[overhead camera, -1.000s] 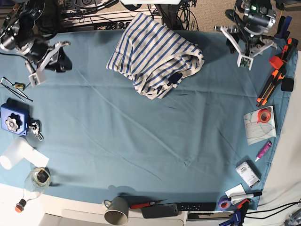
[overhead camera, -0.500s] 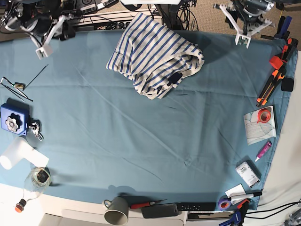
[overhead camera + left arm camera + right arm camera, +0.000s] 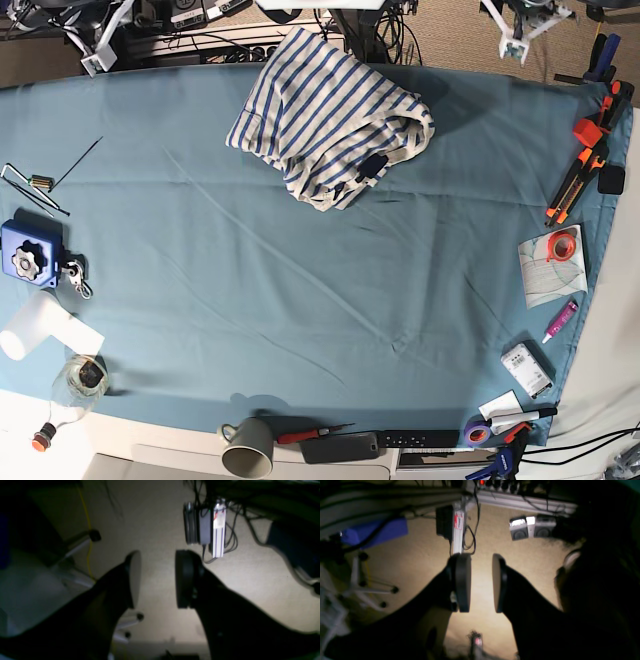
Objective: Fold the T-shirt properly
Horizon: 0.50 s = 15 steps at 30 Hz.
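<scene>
The white T-shirt with thin blue stripes lies crumpled in a loose heap at the far middle of the worktop with the teal-blue cloth, one edge reaching the far border. Going from the left in the base view: the right tool is at the far left corner, off the cloth, well apart from the shirt. In its wrist view the right tool has its two dark pads parted, with only beige floor between them. At the far right, the left tool is also beyond the cloth edge. Its pads stand apart and grip nothing.
</scene>
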Each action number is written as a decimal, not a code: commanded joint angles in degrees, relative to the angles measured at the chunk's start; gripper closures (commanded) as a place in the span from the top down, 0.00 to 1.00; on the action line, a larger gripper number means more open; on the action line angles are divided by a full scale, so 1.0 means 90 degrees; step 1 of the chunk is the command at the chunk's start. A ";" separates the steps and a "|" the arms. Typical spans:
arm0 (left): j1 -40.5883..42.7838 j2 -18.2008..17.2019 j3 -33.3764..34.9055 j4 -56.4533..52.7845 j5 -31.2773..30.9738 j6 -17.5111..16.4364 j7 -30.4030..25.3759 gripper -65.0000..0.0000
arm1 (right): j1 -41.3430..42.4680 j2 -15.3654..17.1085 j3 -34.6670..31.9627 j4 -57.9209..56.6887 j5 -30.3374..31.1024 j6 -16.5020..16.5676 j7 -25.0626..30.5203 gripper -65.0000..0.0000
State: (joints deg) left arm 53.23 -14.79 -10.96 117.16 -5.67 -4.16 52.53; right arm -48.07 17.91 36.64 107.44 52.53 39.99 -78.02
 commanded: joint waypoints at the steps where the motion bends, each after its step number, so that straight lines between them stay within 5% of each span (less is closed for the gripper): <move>1: 0.0012 -0.0049 -0.0022 -0.0117 0.0000 -0.0005 0.0000 0.35 | -0.0046 0.0075 0.0002 -0.0124 -0.0005 0.0001 0.0039 0.24; 5: -0.0304 -0.0051 -0.0022 -0.0855 -0.0175 -0.0051 -0.0015 0.35 | 0.0182 0.0087 -0.0413 -0.1035 -0.0396 0.0001 0.0153 0.24; 15: -0.1292 -0.0051 -0.0017 -0.2936 -0.0585 -0.0546 -0.0447 0.35 | 0.1710 0.0092 -0.2246 -0.3521 -0.2365 0.0001 0.1761 0.24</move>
State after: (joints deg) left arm 40.91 -14.68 -10.94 90.11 -11.05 -9.06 48.14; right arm -32.05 17.93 15.97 75.00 30.92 39.92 -62.04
